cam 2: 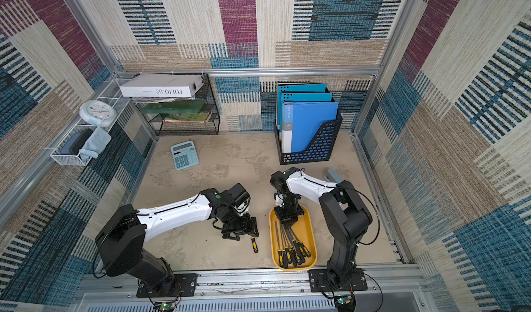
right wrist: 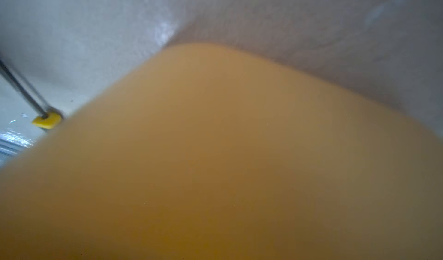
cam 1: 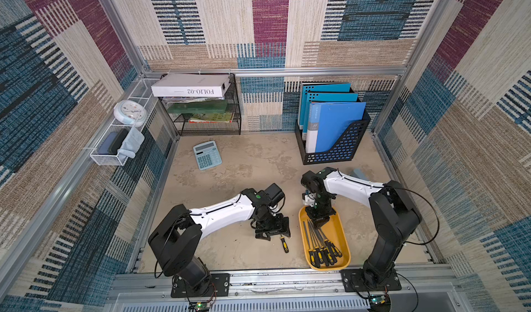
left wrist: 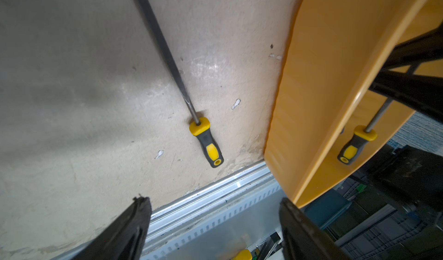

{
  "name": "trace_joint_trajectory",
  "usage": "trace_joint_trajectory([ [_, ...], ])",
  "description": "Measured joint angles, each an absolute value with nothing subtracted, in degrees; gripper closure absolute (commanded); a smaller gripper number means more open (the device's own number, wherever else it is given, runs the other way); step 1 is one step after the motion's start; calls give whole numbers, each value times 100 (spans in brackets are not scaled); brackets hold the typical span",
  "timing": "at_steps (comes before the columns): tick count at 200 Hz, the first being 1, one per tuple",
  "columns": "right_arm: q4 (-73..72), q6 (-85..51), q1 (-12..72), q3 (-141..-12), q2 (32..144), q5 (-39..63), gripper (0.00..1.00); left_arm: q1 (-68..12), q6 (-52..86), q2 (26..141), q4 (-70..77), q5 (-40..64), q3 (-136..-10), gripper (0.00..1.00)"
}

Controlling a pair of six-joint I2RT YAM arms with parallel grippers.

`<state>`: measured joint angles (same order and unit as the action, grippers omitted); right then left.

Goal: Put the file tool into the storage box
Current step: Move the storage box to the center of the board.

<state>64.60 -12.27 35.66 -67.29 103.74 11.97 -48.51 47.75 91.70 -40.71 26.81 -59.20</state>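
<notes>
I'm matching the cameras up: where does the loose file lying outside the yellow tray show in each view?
In a top view: the loose file, handle only, low centre, left of the storage box.
In a top view: again the handle, left of the box.
Left wrist: mid-picture, handle and shaft, box wall alongside.
Right wrist: shaft and yellow collar at the edge, beside the blurred box.
Shared landmark: the storage box.

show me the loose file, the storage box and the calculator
loose file (cam 1: 284,244): in a top view, on its handle
storage box (cam 1: 340,230): in a top view, on its bare yellow floor
calculator (cam 1: 208,159): in a top view, on its keypad
</notes>
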Motion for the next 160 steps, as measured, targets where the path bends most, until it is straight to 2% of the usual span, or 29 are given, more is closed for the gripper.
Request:
trace_joint_trajectory([
  [61,6490,-1245,3647,-6845,10580,952,100,-4858,4779,9247,-3944,2696,-5920,14],
  [128,6331,-1341,3645,-6742,10173,1586,100,-4858,4792,9295,-3870,2718,-5920,14],
  [160,6198,-1566,3531,-6893,10204,1573,100,-4858,4799,9295,-3830,2724,-5922,14],
])
